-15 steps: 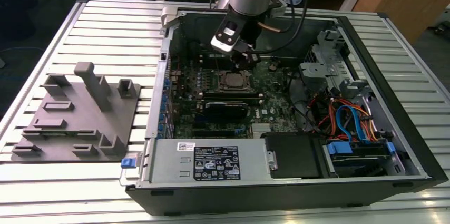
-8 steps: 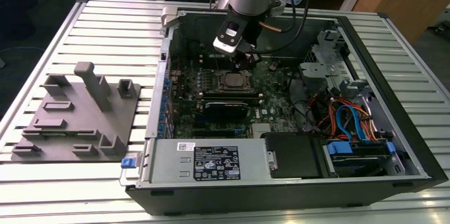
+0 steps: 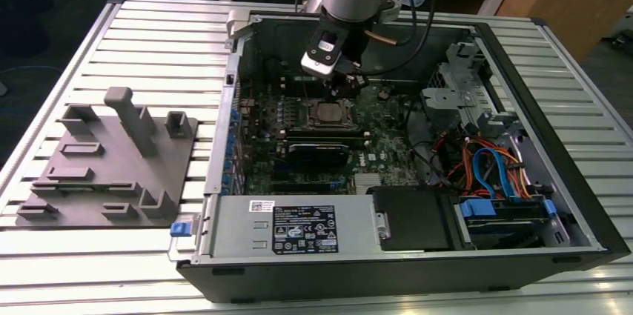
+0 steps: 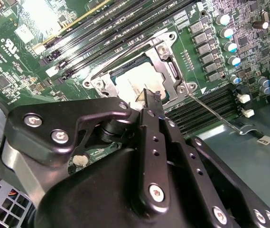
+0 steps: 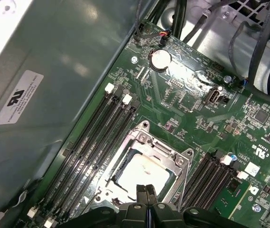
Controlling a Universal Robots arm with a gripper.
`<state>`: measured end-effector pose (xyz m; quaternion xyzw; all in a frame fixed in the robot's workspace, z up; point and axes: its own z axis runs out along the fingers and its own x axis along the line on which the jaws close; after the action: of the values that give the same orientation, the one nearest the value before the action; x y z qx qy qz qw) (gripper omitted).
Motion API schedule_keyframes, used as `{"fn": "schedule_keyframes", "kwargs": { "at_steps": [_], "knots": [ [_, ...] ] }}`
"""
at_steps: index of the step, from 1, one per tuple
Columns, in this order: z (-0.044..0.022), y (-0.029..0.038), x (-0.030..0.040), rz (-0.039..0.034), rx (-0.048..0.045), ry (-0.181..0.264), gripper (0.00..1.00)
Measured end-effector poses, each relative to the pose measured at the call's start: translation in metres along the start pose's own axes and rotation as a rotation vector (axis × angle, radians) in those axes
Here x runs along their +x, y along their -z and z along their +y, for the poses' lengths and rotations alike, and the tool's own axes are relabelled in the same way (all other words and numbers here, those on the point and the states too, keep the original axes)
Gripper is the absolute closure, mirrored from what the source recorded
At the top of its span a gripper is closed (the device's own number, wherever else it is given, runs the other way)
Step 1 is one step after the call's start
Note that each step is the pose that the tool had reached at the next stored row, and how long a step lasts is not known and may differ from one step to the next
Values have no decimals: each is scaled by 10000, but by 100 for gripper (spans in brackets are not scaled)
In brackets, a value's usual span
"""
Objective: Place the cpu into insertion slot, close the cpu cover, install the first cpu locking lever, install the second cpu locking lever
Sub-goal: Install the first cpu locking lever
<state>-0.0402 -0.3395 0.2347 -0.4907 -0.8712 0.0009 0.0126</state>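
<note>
The cpu [image 5: 142, 172] lies flat in the insertion slot [image 3: 330, 113] on the green board, its silvery top showing in both wrist views [image 4: 134, 81]. The cpu cover [image 5: 159, 148], a thin metal frame [image 4: 171, 71], is down around it. My gripper [image 5: 146, 191] is shut with nothing between its fingers, and its tips [image 4: 149, 97] hover just above the chip's edge. In the exterior view the gripper [image 3: 342, 87] hangs over the socket's far side. One thin lever rod [image 4: 215, 111] sticks out sideways from a socket corner over the memory slots. Another rod [image 4: 125, 53] runs along the cover's opposite side.
Long black memory slots [image 5: 94, 142] flank the socket on both sides. The case wall [image 5: 54, 95] rises close behind. Cables [image 3: 485, 163] and drive bays fill the exterior view's right. A power supply box [image 3: 292, 227] sits at the front, and a grey fixture plate [image 3: 109, 167] lies outside the case.
</note>
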Motion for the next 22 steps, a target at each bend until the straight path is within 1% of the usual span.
{"fn": "schedule_keyframes", "kwargs": {
  "at_steps": [10, 12, 14, 22],
  "knots": [
    [0, 0, 0, -1, 1, 4, 90],
    [0, 0, 0, -2, 2, 61, 90],
    [0, 0, 0, -6, 6, 275, 90],
    [0, 0, 0, -25, 36, 1693, 90]
  ]
}}
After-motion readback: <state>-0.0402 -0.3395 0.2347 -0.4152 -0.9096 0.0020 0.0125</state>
